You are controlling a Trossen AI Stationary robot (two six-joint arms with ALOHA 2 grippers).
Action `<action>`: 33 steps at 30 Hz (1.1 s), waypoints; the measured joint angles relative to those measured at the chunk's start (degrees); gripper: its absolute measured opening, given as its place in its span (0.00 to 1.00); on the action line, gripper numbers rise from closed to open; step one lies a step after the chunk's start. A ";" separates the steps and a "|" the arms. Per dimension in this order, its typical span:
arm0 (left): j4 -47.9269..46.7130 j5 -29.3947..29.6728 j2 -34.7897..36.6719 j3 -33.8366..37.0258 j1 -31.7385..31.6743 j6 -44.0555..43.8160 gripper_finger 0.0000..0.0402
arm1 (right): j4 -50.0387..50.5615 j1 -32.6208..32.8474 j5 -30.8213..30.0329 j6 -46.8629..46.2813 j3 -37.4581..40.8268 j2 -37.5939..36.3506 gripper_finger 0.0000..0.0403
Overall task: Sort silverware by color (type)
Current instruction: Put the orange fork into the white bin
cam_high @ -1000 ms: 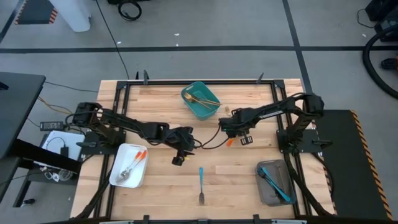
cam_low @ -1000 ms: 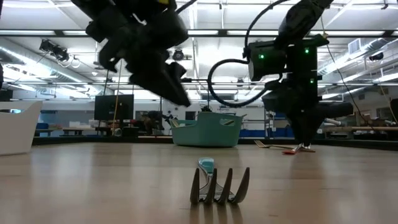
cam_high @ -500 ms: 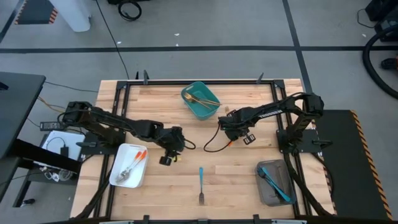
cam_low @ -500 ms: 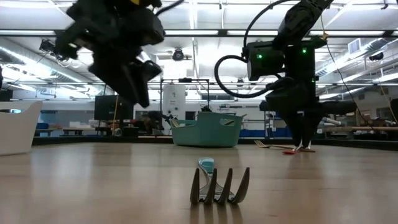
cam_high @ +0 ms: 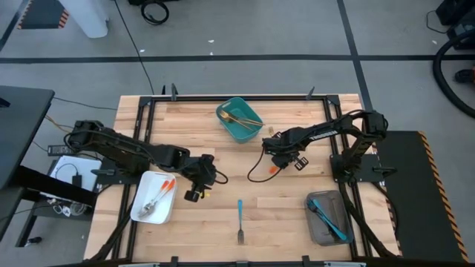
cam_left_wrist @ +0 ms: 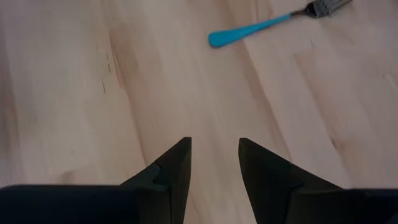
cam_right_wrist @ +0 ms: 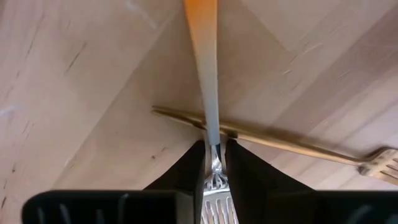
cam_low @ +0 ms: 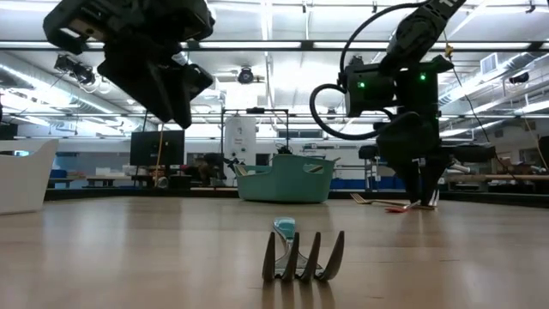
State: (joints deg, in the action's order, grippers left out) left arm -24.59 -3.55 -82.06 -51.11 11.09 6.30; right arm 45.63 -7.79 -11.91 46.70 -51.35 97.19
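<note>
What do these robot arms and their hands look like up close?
Both arms are dark, almost black, built of slim jointed segments. The left arm and right arm each trail a thin black cable that loops loose near the wrist. The right arm's wrist block shows small green lights. The left hand and right hand each end in two flat, dark fingers that taper to wedge-shaped tips.

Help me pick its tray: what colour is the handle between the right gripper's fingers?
Orange handle, clearest in the right wrist view.
</note>
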 joint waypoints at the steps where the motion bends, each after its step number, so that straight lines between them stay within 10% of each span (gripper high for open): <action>1: 0.19 0.00 0.04 -0.04 0.03 -0.07 0.35 | -0.22 0.00 0.22 -0.02 0.02 0.00 0.17; 10: -0.16 0.00 0.03 -0.04 0.04 -0.76 0.35 | -0.68 0.23 1.43 -0.46 0.07 -0.02 0.03; 33: -0.11 0.85 0.02 -0.04 0.78 -2.70 0.35 | 3.54 5.06 -2.30 -8.78 -4.93 0.33 0.04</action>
State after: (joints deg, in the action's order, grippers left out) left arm -24.70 -2.70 -82.04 -51.16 11.87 3.60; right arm 49.17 -2.73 -14.21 37.92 -56.28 97.51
